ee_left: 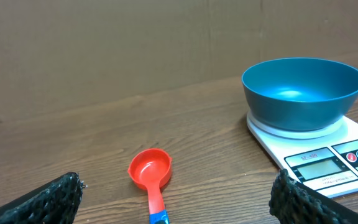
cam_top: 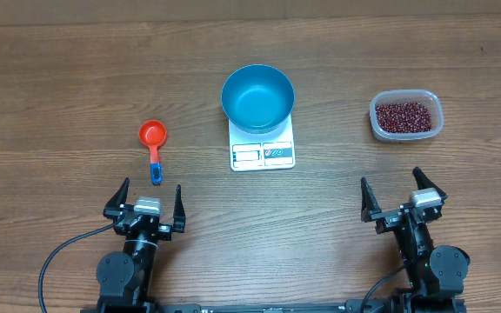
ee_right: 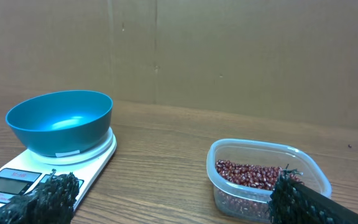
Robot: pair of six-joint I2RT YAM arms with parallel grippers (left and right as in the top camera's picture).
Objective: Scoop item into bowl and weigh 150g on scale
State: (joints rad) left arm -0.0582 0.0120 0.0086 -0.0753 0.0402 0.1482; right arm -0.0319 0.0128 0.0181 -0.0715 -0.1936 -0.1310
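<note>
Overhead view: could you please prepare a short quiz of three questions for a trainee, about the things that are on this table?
1. True or false: the blue bowl stands on the white kitchen scale.
2. Fill in: the far end of the handle of the red measuring scoop is coloured ___.
3. Choose one: the dark red beans are A) in the bowl, B) in the clear plastic tub, C) in the scoop.

Key: 1 true; 2 blue; 3 B.
</note>
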